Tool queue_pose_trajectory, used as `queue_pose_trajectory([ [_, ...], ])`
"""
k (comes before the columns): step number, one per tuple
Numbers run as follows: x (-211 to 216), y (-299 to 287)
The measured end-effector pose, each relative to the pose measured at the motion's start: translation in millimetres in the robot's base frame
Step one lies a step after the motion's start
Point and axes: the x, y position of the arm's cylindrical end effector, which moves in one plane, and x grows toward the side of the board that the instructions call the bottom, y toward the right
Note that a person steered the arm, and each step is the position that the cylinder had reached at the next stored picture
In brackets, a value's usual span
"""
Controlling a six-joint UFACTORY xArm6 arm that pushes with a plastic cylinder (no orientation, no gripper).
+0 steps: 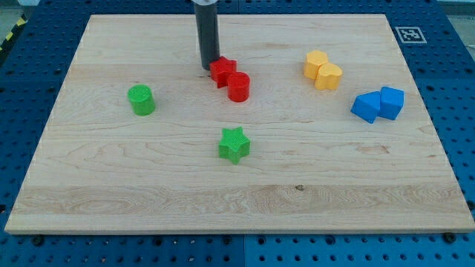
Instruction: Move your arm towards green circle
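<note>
Wooden board (237, 200), my tip (208, 68) touching red star (222, 70), no gripper fitted, green circle (140, 100) well apart at view's left

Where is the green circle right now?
The green circle sits alone on the view's left side of the board, left of my tip and up-left of the green star.

- The tip (208, 69) rests just left of the red star-like block (222, 72).
- The green circle (140, 100) sits well apart, toward the view's left.
</note>
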Motion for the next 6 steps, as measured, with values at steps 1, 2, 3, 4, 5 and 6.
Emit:
queue_pose_trajectory([
  [1, 13.1, 3.0],
  [2, 13.1, -33.8],
  [3, 13.1, -97.6],
  [4, 21.7, -151.8],
  [5, 45.5, -152.4],
  [6, 47.8, -152.1],
])
